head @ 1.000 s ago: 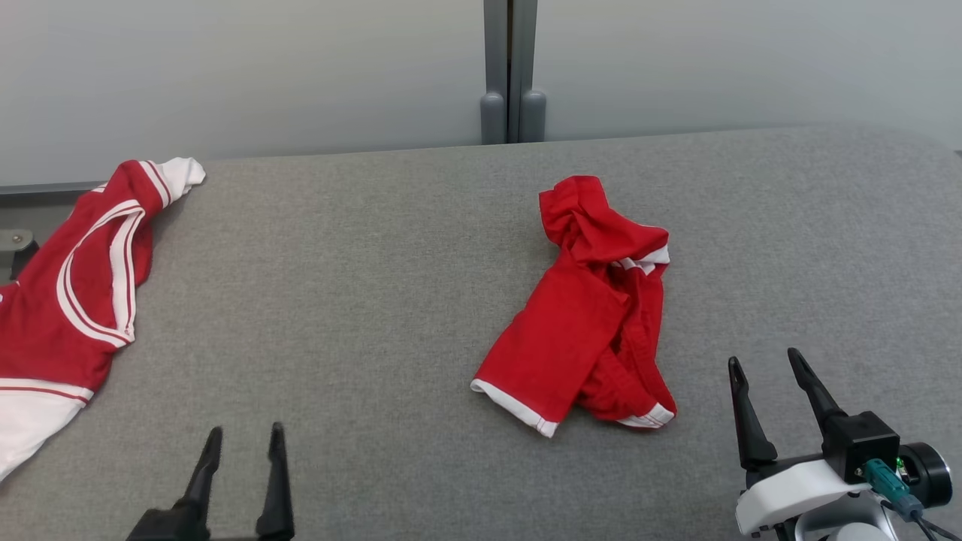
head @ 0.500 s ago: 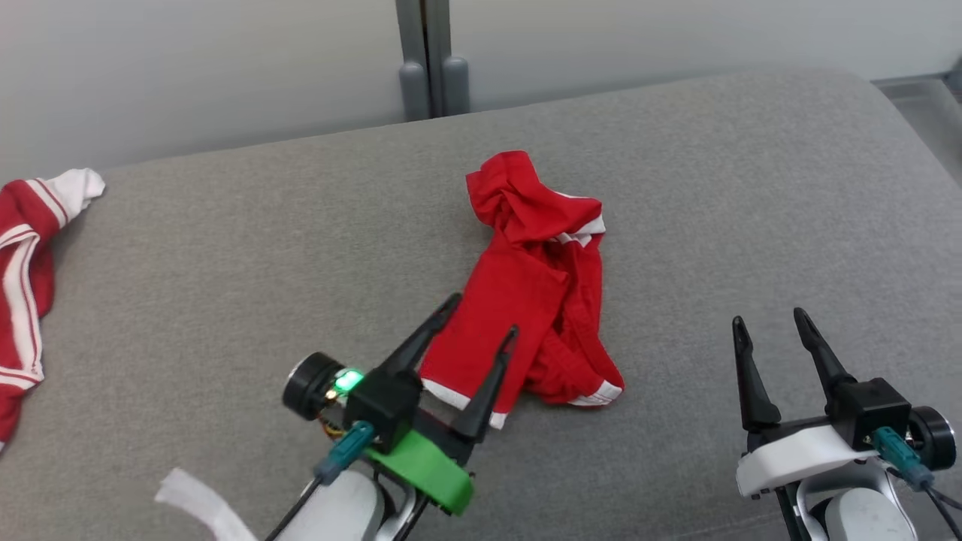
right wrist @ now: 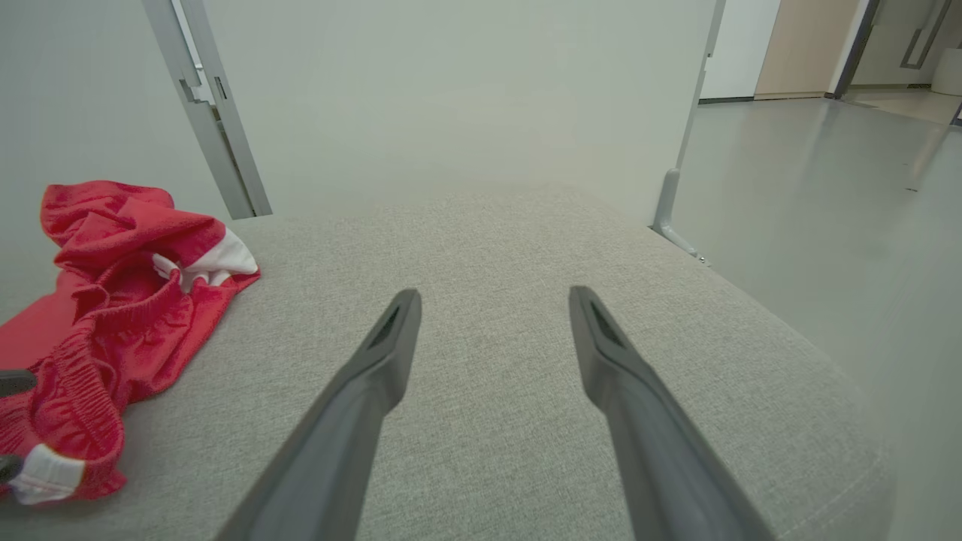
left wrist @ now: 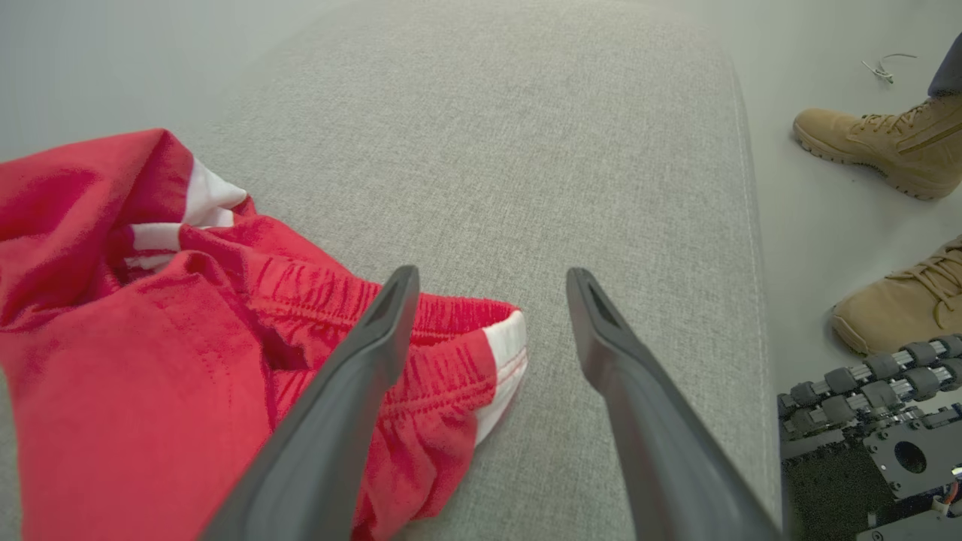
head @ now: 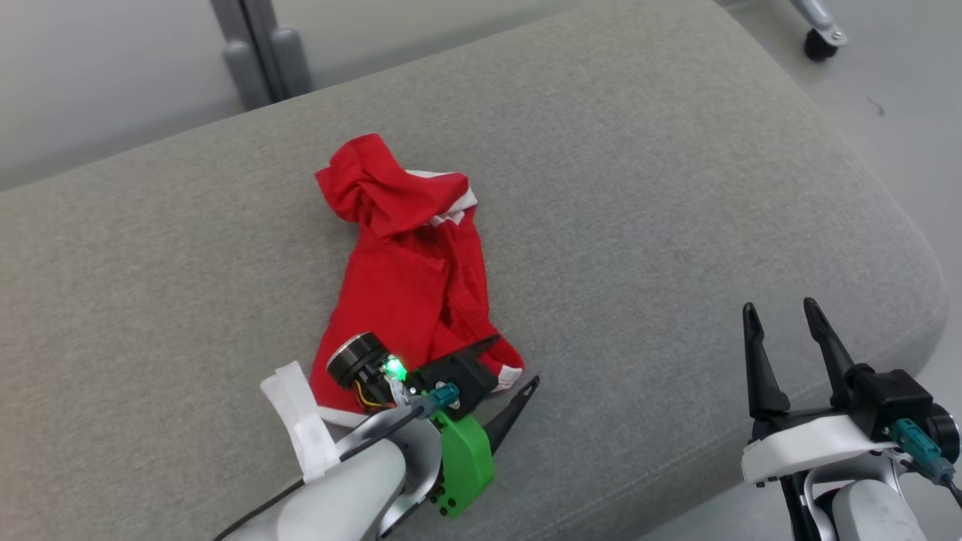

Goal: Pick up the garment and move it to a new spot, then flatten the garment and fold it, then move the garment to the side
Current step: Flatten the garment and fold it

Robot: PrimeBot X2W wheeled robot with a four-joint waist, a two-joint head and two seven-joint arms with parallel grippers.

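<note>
Garment (head: pixel 406 285) lies crumpled, not yet lifted. My left gripper (head: pixel 517 361) gapes empty at its hem, right gripper (head: pixel 779 304) open and empty well away from it; all 3 steps remain.

Just beside my left gripper (head: pixel 515 359), whose fingers are dark grey above a bright green bracket (head: pixel 466 462), I see the garment (head: pixel 406 270): plain red with white bands at its hems. It lies on a heathered grey cushion (head: pixel 639 188). Off to the pincer's right are tan laced boots (left wrist: pixel 875 143).
</note>
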